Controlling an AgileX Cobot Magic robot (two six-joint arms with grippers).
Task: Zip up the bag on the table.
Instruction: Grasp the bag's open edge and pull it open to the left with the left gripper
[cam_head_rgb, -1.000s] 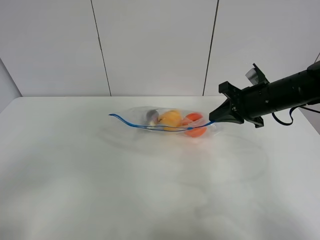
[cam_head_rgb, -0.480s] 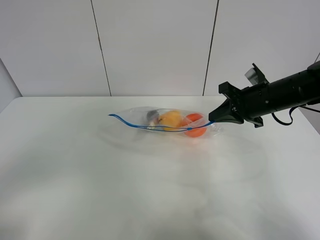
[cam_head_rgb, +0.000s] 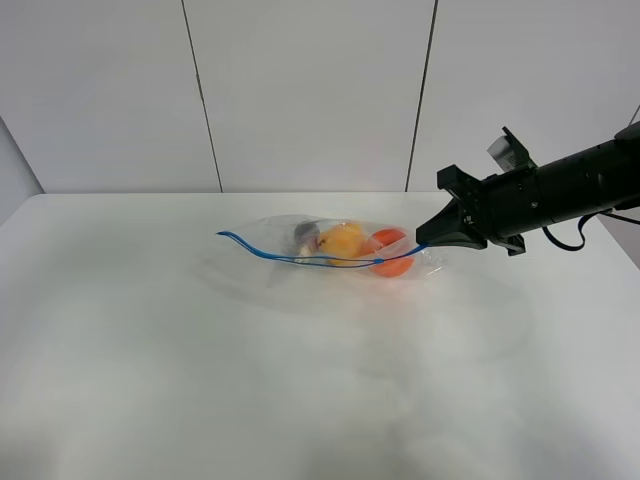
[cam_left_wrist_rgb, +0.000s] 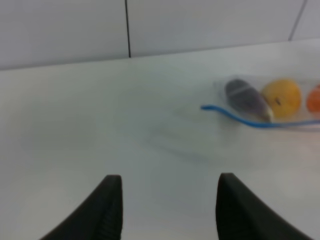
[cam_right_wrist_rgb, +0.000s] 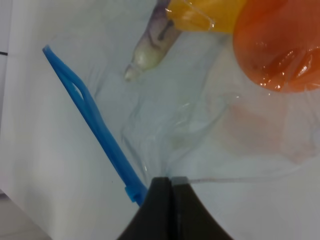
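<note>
Exterior high: the clear rectangular plastic zip bag (cam_head_rgb: 330, 243) is laid on the white desk (cam_head_rgb: 200, 380), its right end pinched by the closed right claw (cam_head_rgb: 424, 243), likely as an anchor.
Left wrist: the left claw (cam_left_wrist_rgb: 169, 179) is held wide open, empty, well apart from the bag, likely readied for the blue zipper strip (cam_left_wrist_rgb: 235, 117).
Right wrist: the strip's end is gripped.

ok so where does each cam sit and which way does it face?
Exterior high: mounted high, looking down across the plain white table at the clear plastic zip bag; black right arm and right gripper show.
Left wrist: well above the table, facing the bag from afar; open left gripper shows.
Right wrist: close above the bag; shut right gripper pinches its edge.
Shared: all three see the bag.
</note>
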